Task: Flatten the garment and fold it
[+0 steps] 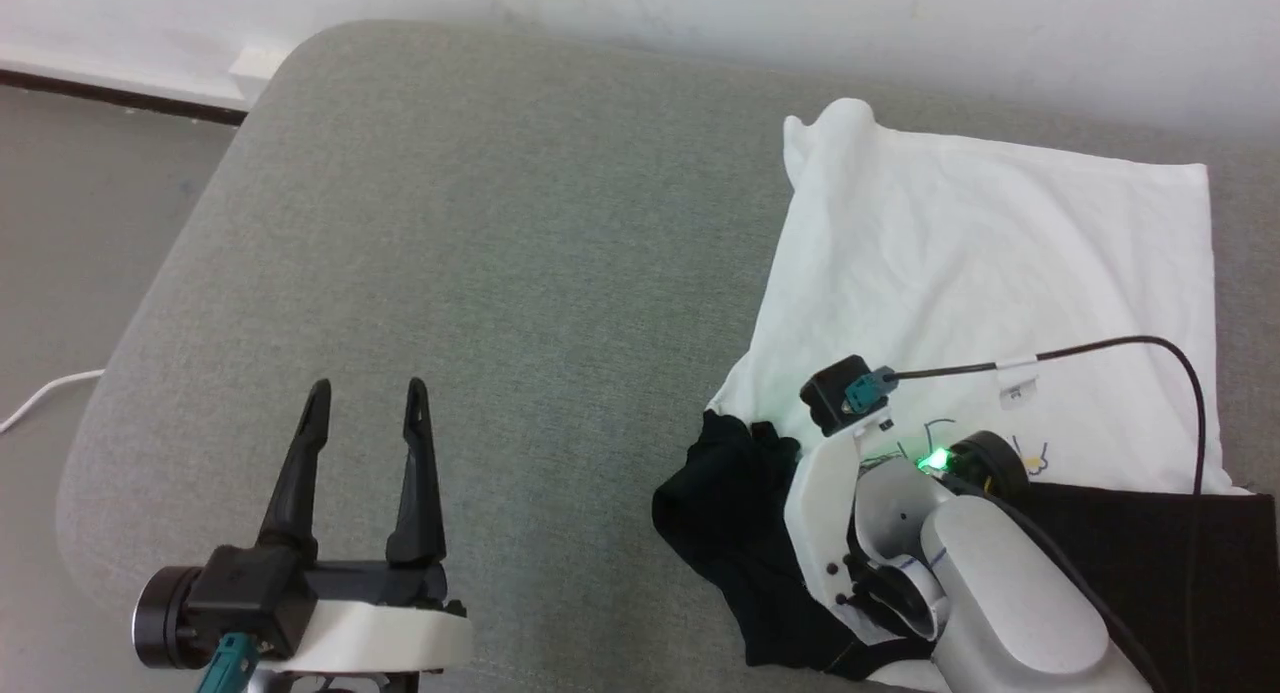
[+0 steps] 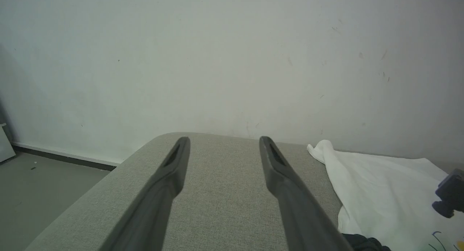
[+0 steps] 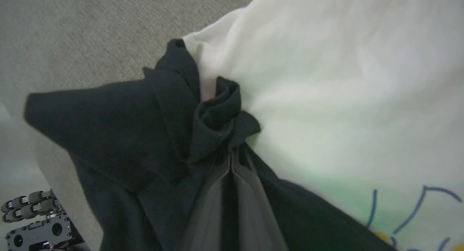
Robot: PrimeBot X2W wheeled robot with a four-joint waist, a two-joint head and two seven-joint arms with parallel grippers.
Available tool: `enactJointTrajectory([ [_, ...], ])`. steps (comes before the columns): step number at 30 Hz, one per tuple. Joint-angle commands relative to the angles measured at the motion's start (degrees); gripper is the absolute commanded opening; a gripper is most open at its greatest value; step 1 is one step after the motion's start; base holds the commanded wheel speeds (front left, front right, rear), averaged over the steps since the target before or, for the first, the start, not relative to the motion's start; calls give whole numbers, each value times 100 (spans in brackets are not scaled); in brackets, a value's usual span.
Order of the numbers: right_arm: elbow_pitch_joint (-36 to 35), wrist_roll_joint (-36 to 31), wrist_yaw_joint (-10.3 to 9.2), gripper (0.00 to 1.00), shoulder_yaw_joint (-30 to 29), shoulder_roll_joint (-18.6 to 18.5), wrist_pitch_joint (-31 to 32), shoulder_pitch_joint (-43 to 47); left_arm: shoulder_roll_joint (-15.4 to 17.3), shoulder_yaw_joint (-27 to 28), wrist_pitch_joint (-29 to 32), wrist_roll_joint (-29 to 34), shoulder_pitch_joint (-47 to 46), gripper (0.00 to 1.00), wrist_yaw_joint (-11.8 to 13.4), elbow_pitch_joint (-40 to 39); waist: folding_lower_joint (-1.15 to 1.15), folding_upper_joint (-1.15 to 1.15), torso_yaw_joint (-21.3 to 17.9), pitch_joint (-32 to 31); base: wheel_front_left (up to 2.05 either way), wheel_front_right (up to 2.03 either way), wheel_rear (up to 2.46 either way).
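Right tool (image 3: 232, 158) is pinching the shirt's (image 1: 980, 273) bunched black sleeve (image 3: 127, 135), shut tight. Left tool (image 1: 368, 393) is hanging wide open, empty. Flattening is done; folding has begun.

White garment (image 1: 990, 263) with black sleeves (image 1: 730, 533), blue-yellow print (image 3: 417, 214), grey cushion (image 1: 500, 223)

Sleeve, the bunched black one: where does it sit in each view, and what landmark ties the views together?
Head view: sleeve lower right of centre.
Left wrist view: sleeve, a scrap at the bottom edge, right of centre.
Right wrist view: sleeve across centre and left, pinched in the shut right gripper.
Shared landmark: the print, to the sleeve's right in every view.
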Motion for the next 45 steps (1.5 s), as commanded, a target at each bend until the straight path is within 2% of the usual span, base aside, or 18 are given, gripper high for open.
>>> enactJointTrajectory([
  [1, 112, 84, -5, 46, 106, 20, 3, -9, -5, -1, -37, -12, -82, 100, -23, 24, 0, 0, 40, 8, 0, 0, 0],
  [2, 107, 199, -5, 100, 200, 21, -11, -49, 1, 9, -39, -13, -78, 100, -15, 30, 0, 0, 26, 4, 0, 0, 0],
  [7, -325, 774, -5, 100, 566, 22, 74, -262, 71, 52, 10, 5, -30, 100, 28, -29, 0, 0, -221, -8, 0, 0, 0],
  [11, -1145, 1088, -5, 100, 371, -165, 196, -237, 126, 88, 64, 27, 0, 100, 71, -139, 0, 0, -492, -15, 0, 0, 0],
  [15, -2202, 1215, -5, 100, -520, -568, 24, 125, 185, 114, 130, 58, 28, 100, 108, -256, 0, 0, -739, -4, 0, 0, 0],
  [19, -3169, 971, -5, 100, -1826, -750, -301, 716, 235, 114, 178, 104, 39, 100, 135, -360, 0, 0, -942, 46, 0, 0, 0],
  [24, -4172, 354, -5, 100, -3249, -588, -1060, 1502, 249, 96, 138, 159, 46, 100, 170, -469, 0, 0, -1158, 143, 0, 0, 0],
  [29, -4521, -218, -5, 100, -4006, -181, -1921, 2224, 150, -15, 30, 149, 132, 100, 184, -410, 0, 0, -1313, 185, 0, 0, 0],
  [34, -4449, -303, -5, 100, -4139, 7, -2523, 2648, 59, -162, -40, 142, 144, 100, 155, -229, 0, 0, -1392, 155, 0, 0, 0],
  [38, -4370, -40, -5, 100, -4082, 20, -2762, 2725, 126, -202, 13, 149, -93, 100, 43, -209, 0, 0, -1454, 168, 0, 0, 0],
  [42, -4503, -89, -5, 100, -3996, 22, -2828, 2615, 334, -214, 408, 176, -820, 100, -211, -257, 0, 0, -1480, 344, 0, 0, 0],
  [45, -4670, -99, -5, 100, -3959, 22, -2814, 2473, 585, -252, 1025, 236, -1732, 100, -514, -180, 0, 0, -1482, 602, 0, 0, 0],
])
